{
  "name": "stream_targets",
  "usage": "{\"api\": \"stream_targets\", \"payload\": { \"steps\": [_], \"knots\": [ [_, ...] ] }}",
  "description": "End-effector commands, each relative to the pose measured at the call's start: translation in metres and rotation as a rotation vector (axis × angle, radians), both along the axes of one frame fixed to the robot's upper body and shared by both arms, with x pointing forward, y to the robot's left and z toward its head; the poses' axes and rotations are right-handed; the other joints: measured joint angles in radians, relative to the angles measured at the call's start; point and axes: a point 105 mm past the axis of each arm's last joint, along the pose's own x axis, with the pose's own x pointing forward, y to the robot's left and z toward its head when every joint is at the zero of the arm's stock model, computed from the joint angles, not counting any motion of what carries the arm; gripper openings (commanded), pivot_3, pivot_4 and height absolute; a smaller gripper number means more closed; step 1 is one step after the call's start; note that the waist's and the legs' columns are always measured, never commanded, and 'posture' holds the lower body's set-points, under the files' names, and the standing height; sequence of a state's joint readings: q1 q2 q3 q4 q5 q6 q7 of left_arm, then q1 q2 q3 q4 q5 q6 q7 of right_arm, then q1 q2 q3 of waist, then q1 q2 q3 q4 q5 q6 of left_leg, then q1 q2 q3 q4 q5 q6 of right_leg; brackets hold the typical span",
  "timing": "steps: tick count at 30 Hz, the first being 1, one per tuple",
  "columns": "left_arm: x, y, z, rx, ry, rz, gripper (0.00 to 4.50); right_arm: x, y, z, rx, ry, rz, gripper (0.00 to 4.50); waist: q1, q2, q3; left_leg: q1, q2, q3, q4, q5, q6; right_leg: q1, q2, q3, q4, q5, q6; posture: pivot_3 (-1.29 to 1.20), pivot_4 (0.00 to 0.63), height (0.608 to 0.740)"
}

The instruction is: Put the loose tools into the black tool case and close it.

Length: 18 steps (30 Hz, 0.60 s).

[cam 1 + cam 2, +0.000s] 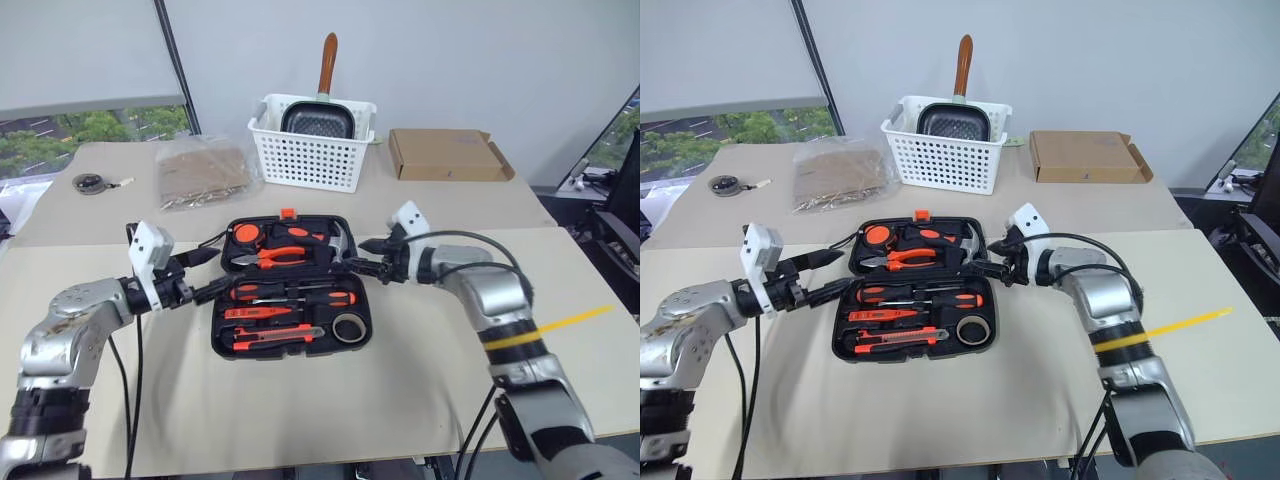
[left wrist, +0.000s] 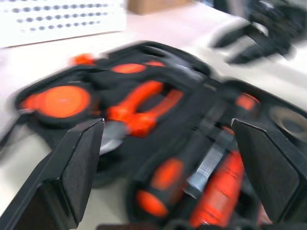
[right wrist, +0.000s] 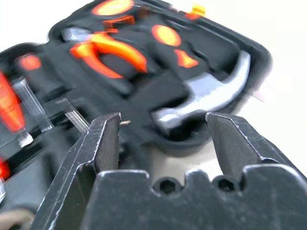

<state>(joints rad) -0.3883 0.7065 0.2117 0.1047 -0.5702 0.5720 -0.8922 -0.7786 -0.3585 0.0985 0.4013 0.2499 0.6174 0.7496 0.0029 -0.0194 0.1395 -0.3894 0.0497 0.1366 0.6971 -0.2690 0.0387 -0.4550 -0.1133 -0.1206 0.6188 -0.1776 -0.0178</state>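
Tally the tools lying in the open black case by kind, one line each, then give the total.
In the black tool case:
Screwdrivers with orange-black handles: 2
Thin red tester screwdriver: 1
Utility knife: 1
Tape roll: 1
Pliers: 1
Hammer: 1
Round orange-faced tool, kind unclear: 1
Total: 8
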Motion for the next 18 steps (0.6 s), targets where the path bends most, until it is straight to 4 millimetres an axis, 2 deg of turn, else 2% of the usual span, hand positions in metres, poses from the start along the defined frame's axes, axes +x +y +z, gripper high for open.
{"api": "stream_targets", "payload": {
  "steps": [1, 3, 7, 10, 13, 16, 17, 18],
  "knots": [
    [0.021, 0.022, 0.005, -0.083, 0.055, 0.144, 4.5, 0.019, -0.004, 0.012, 0.095, 0.069, -0.099, 3.31, -0.007, 0.0, 0.0, 0.0, 0.0, 0.0, 0.0, 0.0, 0.0, 0.0, 0.0, 0.0, 0.002, 0.0, 0.0, 0.0, 0.15, 0.7],
    [0.031, 0.031, -0.001, -0.132, 0.125, 0.197, 4.5, 0.027, -0.002, 0.009, 0.142, 0.147, -0.148, 3.31, -0.016, 0.0, 0.0, 0.0, 0.0, 0.0, -0.002, 0.001, -0.001, -0.001, 0.0, 0.0, 0.007, 0.004, -0.006, 0.0, 0.15, 0.7],
    [0.039, 0.035, -0.005, -0.186, 0.19, 0.215, 4.5, 0.032, 0.006, 0.01, 0.237, 0.22, -0.164, 3.31, -0.025, 0.0, 0.0, 0.0, 0.0, 0.0, -0.002, 0.001, -0.002, -0.001, 0.0, 0.0, 0.007, 0.004, -0.007, 0.0, 0.15, 0.7],
    [0.043, 0.037, -0.005, -0.229, 0.213, 0.223, 4.5, 0.033, 0.011, 0.013, 0.287, 0.249, -0.156, 2.63, -0.03, -0.001, 0.0, 0.0, 0.0, 0.0, -0.002, 0.001, -0.002, -0.001, 0.0, -0.001, 0.006, 0.004, -0.007, 0.0, 0.15, 0.7],
    [0.044, 0.04, -0.01, -0.236, 0.241, 0.235, 4.5, 0.031, 0.015, 0.009, 0.261, 0.257, -0.137, 1.49, -0.035, -0.001, 0.0, -0.001, 0.0, 0.0, -0.002, 0.001, -0.002, -0.001, 0.0, -0.001, 0.007, 0.004, -0.007, 0.0, 0.15, 0.7],
    [0.043, 0.04, -0.012, -0.247, 0.257, 0.238, 4.5, 0.031, 0.018, 0.009, 0.269, 0.256, -0.136, 0.68, -0.039, -0.001, 0.0, -0.001, 0.0, 0.0, -0.002, 0.001, -0.002, -0.001, 0.0, 0.0, 0.007, 0.004, -0.006, 0.0, 0.15, 0.7],
    [0.043, 0.04, -0.013, -0.252, 0.26, 0.239, 4.5, 0.032, 0.018, 0.01, 0.271, 0.252, -0.141, 0.2, -0.041, -0.001, 0.0, -0.001, 0.0, 0.0, -0.002, 0.001, -0.002, -0.001, 0.0, 0.0, 0.007, 0.004, -0.006, 0.0, 0.15, 0.7],
    [0.043, 0.04, -0.013, -0.256, 0.263, 0.239, 4.5, 0.033, 0.018, 0.01, 0.274, 0.248, -0.145, 0.04, -0.042, -0.001, 0.0, 0.0, 0.0, 0.0, -0.002, 0.001, -0.002, -0.001, 0.0, 0.0, 0.007, 0.004, -0.006, 0.0, 0.15, 0.7]
  ]
}}
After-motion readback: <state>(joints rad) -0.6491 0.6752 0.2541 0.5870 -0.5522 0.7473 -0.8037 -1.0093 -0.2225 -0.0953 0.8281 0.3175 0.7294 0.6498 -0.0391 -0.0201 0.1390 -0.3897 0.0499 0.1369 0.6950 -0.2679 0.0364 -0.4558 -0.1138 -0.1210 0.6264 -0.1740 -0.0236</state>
